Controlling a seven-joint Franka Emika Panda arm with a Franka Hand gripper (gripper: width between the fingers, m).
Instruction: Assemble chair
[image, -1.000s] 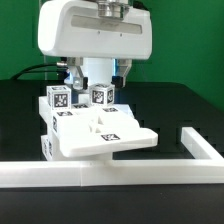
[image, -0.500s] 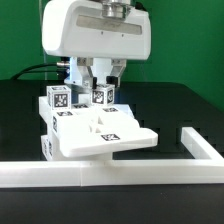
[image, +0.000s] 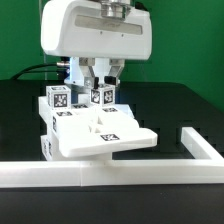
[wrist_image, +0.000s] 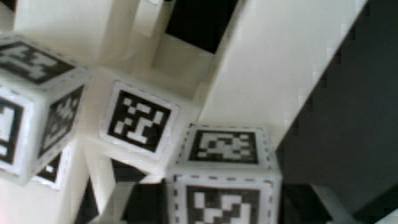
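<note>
1 blocky white plastic chair assembly, w/ black-and-white square tags, sits on the black table near the centre, just behind the long white border frame, w/ 2 tagged cube-topped posts rising at its back; the wrist view shows 3 or so tagged blocks close up. Directly above the post on the exterior view's right hangs the white robot arm's two-finger gripper, fingers either side of the post top, clamped on it. Step looks like seating/tightening that post, so next move prob. needs a straight, aligned descent or twist w/o tilting the assembly.
</note>
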